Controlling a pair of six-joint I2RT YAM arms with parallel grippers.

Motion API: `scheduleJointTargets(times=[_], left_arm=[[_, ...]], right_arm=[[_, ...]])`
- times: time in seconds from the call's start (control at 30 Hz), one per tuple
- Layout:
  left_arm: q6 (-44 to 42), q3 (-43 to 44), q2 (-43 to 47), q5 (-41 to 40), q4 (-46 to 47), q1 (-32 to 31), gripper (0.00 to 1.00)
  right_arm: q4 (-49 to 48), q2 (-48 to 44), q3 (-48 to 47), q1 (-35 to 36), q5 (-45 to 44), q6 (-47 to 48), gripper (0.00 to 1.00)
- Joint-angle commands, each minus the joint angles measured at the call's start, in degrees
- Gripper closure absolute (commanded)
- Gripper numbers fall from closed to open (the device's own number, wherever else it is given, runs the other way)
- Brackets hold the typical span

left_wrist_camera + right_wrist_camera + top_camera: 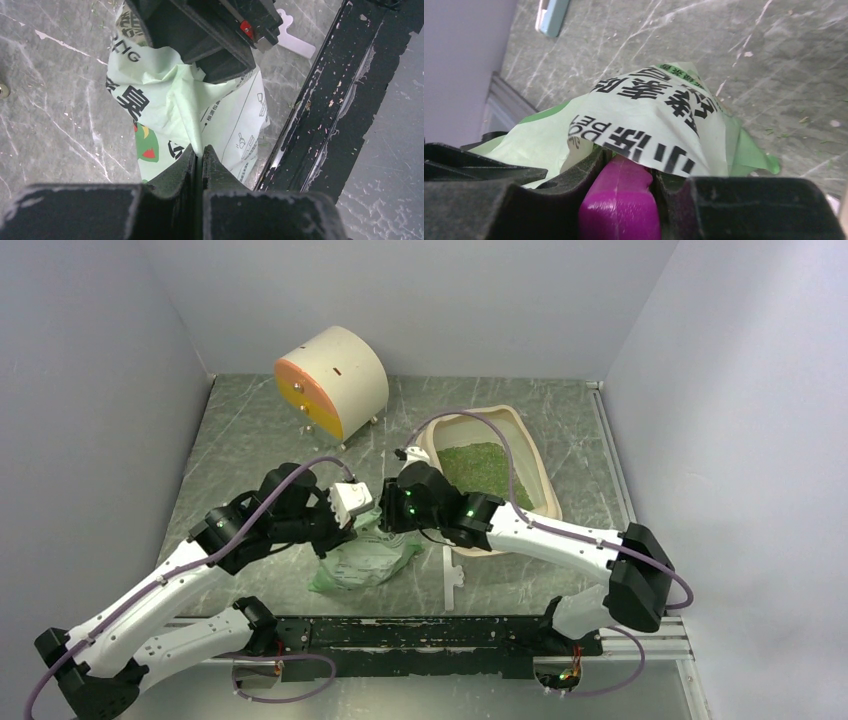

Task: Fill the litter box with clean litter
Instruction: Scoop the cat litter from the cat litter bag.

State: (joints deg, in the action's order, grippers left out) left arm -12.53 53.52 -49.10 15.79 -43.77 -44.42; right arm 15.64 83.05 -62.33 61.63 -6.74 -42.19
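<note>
**Both claws at the bag**

The left claw (200,159) is pressed together, pinching the edge of the light-green bag (165,100). The right claw (621,162) pinches a pink scoop (619,205) that goes into the bag. Just past the right claw, to its right, the litter box (543,480) sits on the bench (250,440) with green litter (480,470) inside.

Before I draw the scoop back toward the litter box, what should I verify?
1. Left end effector shut on the bag film: ok.
2. Right end effector clamped on the magenta scoop handle: ok.
3. Scoop bowl loaded: cannot tell, hidden inside the bag.
4. Litter box upright, clean litter below its rim: ok.
5. Table free of spill: not ok, stray green specks beside the bag.
</note>
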Motion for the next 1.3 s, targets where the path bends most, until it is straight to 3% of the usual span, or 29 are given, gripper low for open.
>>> scheduleJointTargets(times=[0.0, 0.27, 0.43, 0.73, 1.1, 1.27], left_arm=[[1.2, 0.1, -0.9, 0.2, 6.3, -0.5, 0.95], [0.9, 1.1, -1.6, -0.6, 9.0, -0.5, 0.95], [0.8, 1.3, -1.7, -0.8, 9.7, -0.4, 0.95], [0.4, 1.4, -0.6, -1.2, 9.8, -0.5, 0.95], [-0.1, 1.9, 0.4, 1.3, 10.2, -0.5, 0.95], [-0.5, 2.5, 0.9, 5.4, 10.7, -0.5, 0.95]], right_arm=[[-4.4, 0.7, 8.4, -0.3, 25.1, -7.0, 1.0], [-24.4, -8.0, 20.1, -10.6, 37.1, -20.0, 1.0], [-33.4, -15.0, 27.8, -16.8, 38.9, -28.6, 1.0], [-33.3, -22.9, 33.7, -23.6, 38.8, -33.8, 1.0], [-17.3, -27.0, 29.7, -24.9, 26.4, -25.0, 1.0], [-22.4, -26.8, 29.4, -24.9, 26.5, -27.4, 1.0]])
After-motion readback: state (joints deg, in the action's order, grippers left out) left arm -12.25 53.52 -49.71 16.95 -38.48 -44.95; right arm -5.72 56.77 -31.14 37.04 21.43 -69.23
